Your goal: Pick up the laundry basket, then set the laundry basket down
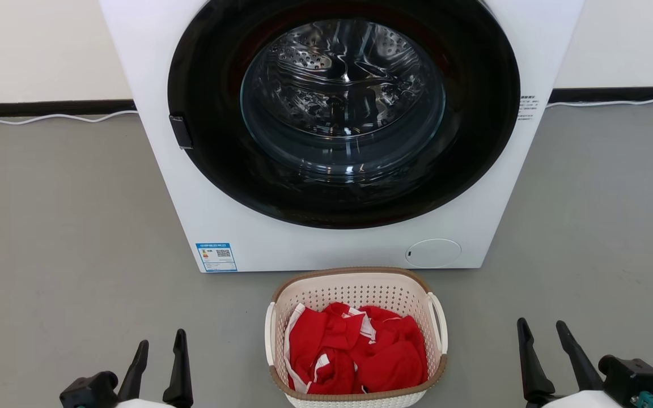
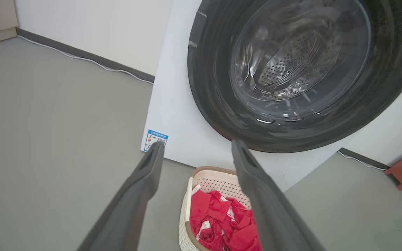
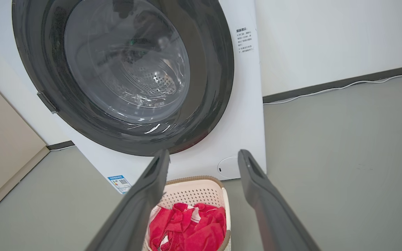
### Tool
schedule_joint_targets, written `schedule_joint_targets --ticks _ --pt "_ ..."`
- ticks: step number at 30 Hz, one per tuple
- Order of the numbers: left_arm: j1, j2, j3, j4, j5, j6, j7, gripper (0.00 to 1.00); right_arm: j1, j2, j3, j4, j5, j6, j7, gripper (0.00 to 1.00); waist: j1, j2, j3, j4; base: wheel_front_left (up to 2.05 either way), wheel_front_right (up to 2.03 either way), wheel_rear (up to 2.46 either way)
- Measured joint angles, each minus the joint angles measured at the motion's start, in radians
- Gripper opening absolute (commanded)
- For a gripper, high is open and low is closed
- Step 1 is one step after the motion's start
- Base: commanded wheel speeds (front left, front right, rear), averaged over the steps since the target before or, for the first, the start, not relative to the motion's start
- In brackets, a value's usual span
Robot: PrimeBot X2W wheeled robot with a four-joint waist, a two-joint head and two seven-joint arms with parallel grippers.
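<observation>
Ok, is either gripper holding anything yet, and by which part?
Nothing is held. The left gripper and right gripper are both open, apart from the laundry basket, which sits untouched on the floor between them.

**Materials / finish**

Laundry basket (image 1: 355, 294): matt cream plastic, perforated walls, and the brown rim has a woven-look texture. Clothes (image 1: 360, 351) inside: soft red cloth, white trim, crumpled. Washing machine (image 1: 258, 238): smooth white casing with a slight sheen. Door (image 1: 474, 141): glossy black ring, reflective glass. Drum (image 1: 326, 62): shiny perforated metal. Floor (image 1: 66, 226): smooth matt grey. Left gripper (image 1: 162, 336) and right gripper (image 1: 541, 322): matt dark fingers.
</observation>
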Motion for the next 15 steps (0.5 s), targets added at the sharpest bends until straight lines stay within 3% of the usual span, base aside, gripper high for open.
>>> schedule_joint_targets --ticks 15 --pt "0.015 0.005 0.0 0.012 0.16 -0.002 -0.038 1.0 0.022 0.002 -0.027 -0.001 -0.158 0.0 -0.042 1.0 -0.0001 0.0 -0.001 -0.017 0.0 0.0 0.0"
